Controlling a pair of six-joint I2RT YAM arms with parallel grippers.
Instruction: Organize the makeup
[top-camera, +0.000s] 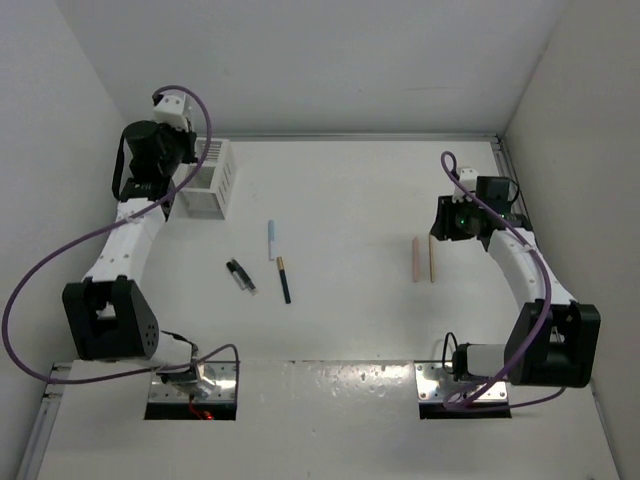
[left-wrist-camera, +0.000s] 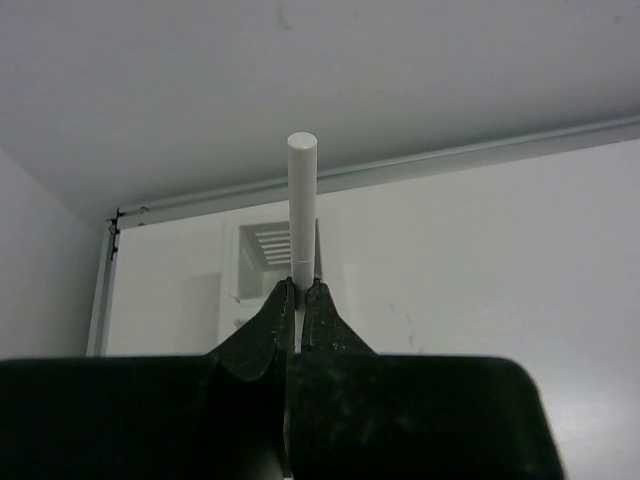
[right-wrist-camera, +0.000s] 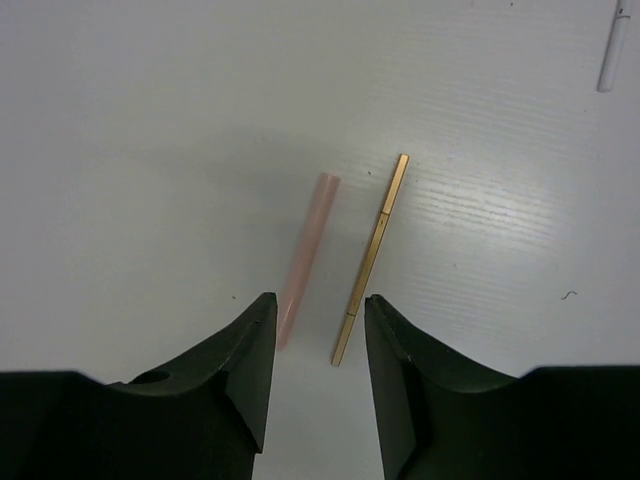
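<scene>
My left gripper (left-wrist-camera: 300, 285) is shut on a white stick (left-wrist-camera: 302, 200) that points up out of the jaws, held by the white slotted box (left-wrist-camera: 262, 262) at the far left (top-camera: 210, 178). My right gripper (right-wrist-camera: 318, 300) is open and hovers over a pink stick (right-wrist-camera: 305, 255) and a thin gold-tan stick (right-wrist-camera: 372, 255), which lie side by side on the table (top-camera: 415, 259) (top-camera: 432, 258). On the middle left of the table lie a light blue stick (top-camera: 271, 240), a black stick with a gold end (top-camera: 284, 280) and two short black tubes (top-camera: 240, 275).
White walls close the table at the back and both sides. The left arm (top-camera: 125, 240) reaches along the left wall and the right arm (top-camera: 525, 270) along the right. Another, whitish stick also shows far off in the right wrist view (right-wrist-camera: 611, 50).
</scene>
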